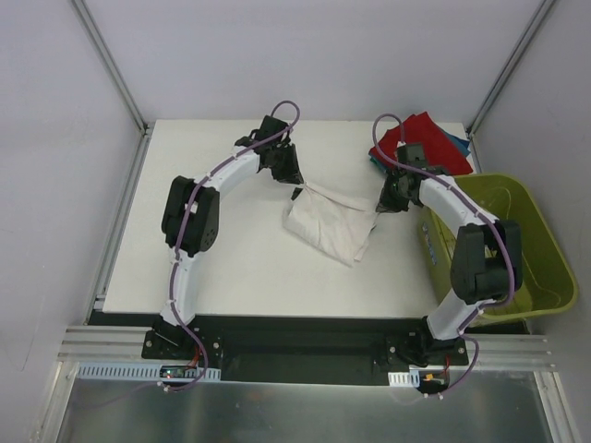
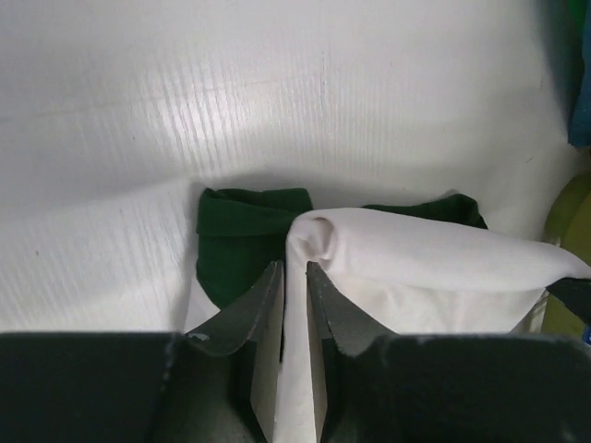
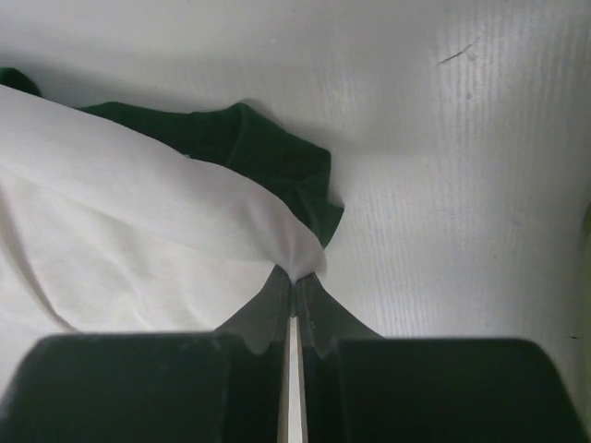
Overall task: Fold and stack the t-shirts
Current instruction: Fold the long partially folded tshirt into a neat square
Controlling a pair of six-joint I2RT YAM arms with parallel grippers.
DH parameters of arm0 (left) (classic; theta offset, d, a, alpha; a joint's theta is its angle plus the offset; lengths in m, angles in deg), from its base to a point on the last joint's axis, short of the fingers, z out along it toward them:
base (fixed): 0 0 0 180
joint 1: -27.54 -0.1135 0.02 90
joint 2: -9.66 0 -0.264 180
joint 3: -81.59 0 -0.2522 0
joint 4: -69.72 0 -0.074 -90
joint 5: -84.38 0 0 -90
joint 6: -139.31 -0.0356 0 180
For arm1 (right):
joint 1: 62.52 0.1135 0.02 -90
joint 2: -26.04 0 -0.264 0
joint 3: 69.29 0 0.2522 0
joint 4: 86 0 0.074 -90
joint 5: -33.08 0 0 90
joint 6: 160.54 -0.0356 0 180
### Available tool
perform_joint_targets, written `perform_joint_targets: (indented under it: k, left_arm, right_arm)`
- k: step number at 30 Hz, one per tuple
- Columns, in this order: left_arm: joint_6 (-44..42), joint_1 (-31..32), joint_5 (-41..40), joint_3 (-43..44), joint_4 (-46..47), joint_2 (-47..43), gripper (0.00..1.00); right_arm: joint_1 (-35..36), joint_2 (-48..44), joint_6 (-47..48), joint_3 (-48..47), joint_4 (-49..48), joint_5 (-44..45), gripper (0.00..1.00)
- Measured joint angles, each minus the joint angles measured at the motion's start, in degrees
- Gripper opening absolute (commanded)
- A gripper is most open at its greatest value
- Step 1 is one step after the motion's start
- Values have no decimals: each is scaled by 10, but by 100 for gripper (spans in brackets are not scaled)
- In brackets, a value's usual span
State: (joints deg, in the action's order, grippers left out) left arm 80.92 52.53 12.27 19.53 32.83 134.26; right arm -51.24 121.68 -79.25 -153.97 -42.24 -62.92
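- Left fingers (image 1: 296, 190): I found them drawn in narrow on a pinch of the cream-white t-shirt (image 1: 327, 227) at its far left corner. In the left wrist view the fingers (image 2: 294, 269) stood slightly apart, with white cloth (image 2: 416, 263) bunched at their tips and running down between them.
- Right fingers (image 1: 379, 210): they were pressed together on the far right corner of the same t-shirt. In the right wrist view the fingers (image 3: 294, 281) met on a thin fold of the white cloth (image 3: 111, 212), with almost no gap between them.
- Cream-white t-shirt: it lay crumpled near the middle of the desk (image 1: 231, 263), between my two arms. Its far edge was stretched from one set of fingers to the other, and the rest sagged toward the near side. I could not tell from overhead how much of it was off the surface.
- Dark green sleeve: one (image 2: 245, 231) showed just beyond my left fingers, folded under the white cloth. Another (image 3: 268, 152) lay just beyond my right fingers, crumpled against the desk.
- Red t-shirt (image 1: 429, 138): it lay folded at the far right corner of the desk, on top of the teal-blue t-shirt (image 1: 461, 143), of which only the edges showed.
- Olive-green basket (image 1: 517, 240): it stood at the right edge of the desk, beside my right arm and well apart from the cream-white t-shirt.
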Motion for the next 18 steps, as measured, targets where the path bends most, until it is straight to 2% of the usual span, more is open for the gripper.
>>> perform_joint_targets:
  k: [3,6,7,8,10,12,13,14,16,18]
  left_arm:
    - [-18,-3,15,32,0,36,25]
    - [-29,-4,24,49,-1,58,32]
    - [-32,-4,28,52,-1,64,43]
    - [-35,-4,31,54,-1,68,48]
    - [-43,-7,38,54,-3,71,60]
    - [-46,-7,42,54,-3,70,63]
    - [-48,-7,42,54,-3,68,63]
    - [-49,-7,41,54,-3,65,65]
    - [-49,-7,39,48,-3,49,69]
    - [-49,-7,35,27,-3,13,70]
  right_arm:
    - [-6,15,-1,-2,4,19,1]
    - [-11,33,-4,-10,8,39,20]
    - [-12,39,-6,-15,8,43,35]
    - [-13,45,-7,-20,9,46,41]
    - [-13,48,-7,-26,9,44,47]
    - [-13,47,-2,-34,12,38,52]
    - [-12,45,0,-37,12,34,65]
    - [-11,42,2,-38,12,30,73]
    - [-3,25,10,-38,18,23,97]
    - [13,-4,17,-38,26,17,97]
